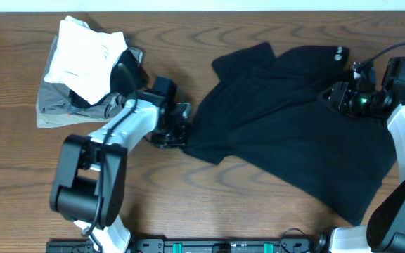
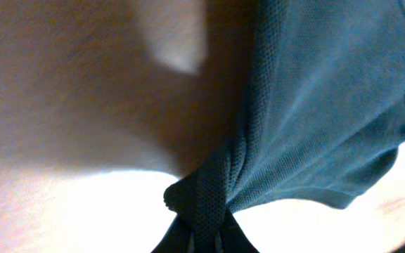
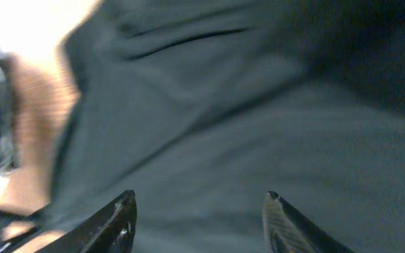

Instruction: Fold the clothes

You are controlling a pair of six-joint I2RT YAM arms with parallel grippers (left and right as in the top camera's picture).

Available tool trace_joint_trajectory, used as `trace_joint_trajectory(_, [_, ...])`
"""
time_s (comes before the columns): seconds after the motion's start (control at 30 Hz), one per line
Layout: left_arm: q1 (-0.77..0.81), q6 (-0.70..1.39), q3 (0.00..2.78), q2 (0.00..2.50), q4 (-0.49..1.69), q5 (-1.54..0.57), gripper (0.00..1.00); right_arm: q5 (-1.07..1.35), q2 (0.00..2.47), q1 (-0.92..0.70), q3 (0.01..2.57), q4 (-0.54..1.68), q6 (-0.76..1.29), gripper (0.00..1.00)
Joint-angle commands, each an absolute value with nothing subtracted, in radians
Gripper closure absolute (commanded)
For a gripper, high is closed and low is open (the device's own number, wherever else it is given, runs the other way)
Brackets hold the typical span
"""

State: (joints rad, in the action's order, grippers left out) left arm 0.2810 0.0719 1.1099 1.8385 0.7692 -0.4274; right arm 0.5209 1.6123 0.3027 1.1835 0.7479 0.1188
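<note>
The black shirt (image 1: pixel 287 119) lies spread and rumpled across the middle and right of the table. My left gripper (image 1: pixel 178 126) is at the shirt's left edge and is shut on a bunched fold of the black mesh fabric (image 2: pixel 202 204). My right gripper (image 1: pixel 336 97) hovers over the shirt's upper right part near the collar. Its fingers (image 3: pixel 199 200) are open, with only dark fabric (image 3: pixel 245 119) between them and nothing held.
A white folded garment (image 1: pixel 86 56) lies on a grey folded garment (image 1: pixel 62 109) at the table's far left. The wooden table (image 1: pixel 209 200) shows in front of the shirt. A cable runs near the right arm at the far right.
</note>
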Motion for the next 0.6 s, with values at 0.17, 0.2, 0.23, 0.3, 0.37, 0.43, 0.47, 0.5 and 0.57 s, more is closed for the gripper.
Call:
trace_joint_trajectory(0.17, [0.210,0.092,1.133,1.777,0.928,-0.311,0.94,0.146,1.621,0.296,1.182,0.763,0.256,0.45])
trace_joint_trajectory(0.2, [0.210,0.092,1.133,1.777,0.936,-0.311,0.94,0.111,1.630,0.297,1.182,0.770,0.266,0.51])
trace_joint_trajectory(0.23, [0.210,0.092,1.133,1.777,0.939,-0.311,0.94,0.072,1.639,0.299,1.182,0.780,0.281,0.55])
trace_joint_trajectory(0.3, [0.210,0.092,1.133,1.777,0.937,-0.311,0.94,-0.017,1.667,0.306,1.181,0.800,0.308,0.64])
trace_joint_trajectory(0.37, [0.210,0.092,1.133,1.777,0.934,-0.312,0.94,-0.084,1.708,0.324,1.181,0.803,0.323,0.69])
trace_joint_trajectory(0.43, [0.210,0.092,1.133,1.777,0.934,-0.311,0.94,-0.121,1.758,0.353,1.181,0.783,0.350,0.77])
trace_joint_trajectory(0.47, [0.210,0.092,1.133,1.777,0.934,-0.311,0.94,-0.120,1.782,0.369,1.181,0.767,0.356,0.80])
trace_joint_trajectory(0.5, [0.210,0.092,1.133,1.777,0.934,-0.311,0.94,-0.112,1.812,0.387,1.181,0.746,0.356,0.85])
trace_joint_trajectory(0.57, [0.210,0.092,1.133,1.777,0.934,-0.311,0.94,-0.071,1.862,0.416,1.181,0.715,0.356,0.94])
